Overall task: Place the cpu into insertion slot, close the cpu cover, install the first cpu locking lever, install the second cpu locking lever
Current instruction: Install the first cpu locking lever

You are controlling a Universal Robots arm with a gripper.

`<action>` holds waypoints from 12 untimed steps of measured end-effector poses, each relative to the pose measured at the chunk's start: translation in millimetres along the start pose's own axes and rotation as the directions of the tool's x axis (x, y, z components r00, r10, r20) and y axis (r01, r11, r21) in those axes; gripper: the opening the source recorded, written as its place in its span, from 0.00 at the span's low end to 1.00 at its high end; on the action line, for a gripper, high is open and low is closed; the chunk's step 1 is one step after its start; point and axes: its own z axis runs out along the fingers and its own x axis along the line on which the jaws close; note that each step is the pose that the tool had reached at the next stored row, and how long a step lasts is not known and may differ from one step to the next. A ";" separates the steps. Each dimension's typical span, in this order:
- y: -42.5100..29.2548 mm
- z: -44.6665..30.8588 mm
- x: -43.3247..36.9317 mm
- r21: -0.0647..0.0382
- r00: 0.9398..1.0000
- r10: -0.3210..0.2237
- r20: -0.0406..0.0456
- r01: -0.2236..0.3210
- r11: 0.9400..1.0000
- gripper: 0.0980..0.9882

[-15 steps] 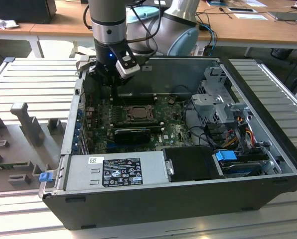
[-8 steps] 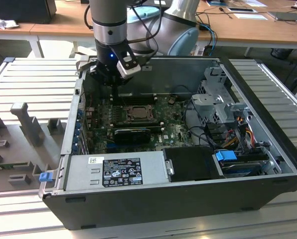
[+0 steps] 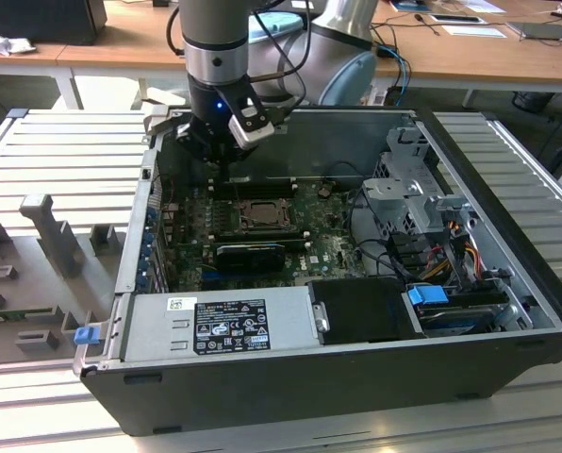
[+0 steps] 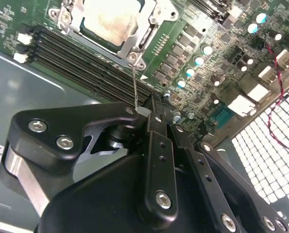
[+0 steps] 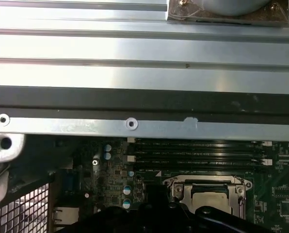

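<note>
The gripper [image 4: 149,114] appears clenched on a thin locking lever [image 4: 135,82] rising from the insertion slot [image 4: 67,17], where the cpu [image 4: 108,19] lies under the lowered cpu cover [image 4: 147,31]; lever-latching is in hand, calling for a downward swing and tuck.

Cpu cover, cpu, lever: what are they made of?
By look: cpu cover is likely stamped sheet steel, bright silvery with glinting bent edges. The cpu has a pale matte metal face, probably plated, with a dull smudged sheen. The lever is thin bare metal wire, likely steel.

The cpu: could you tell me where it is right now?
In the exterior view, the cpu sits in the insertion slot on the motherboard, beside the memory slots.
</note>
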 end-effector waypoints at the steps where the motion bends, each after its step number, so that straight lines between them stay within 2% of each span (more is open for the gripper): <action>1: 0.0 0.0 -1.2 0.000 1.000 0.000 0.000 0.000 1.000 0.01; 12: -0.4 0.2 -16.5 0.000 1.000 0.000 0.000 0.000 1.000 0.01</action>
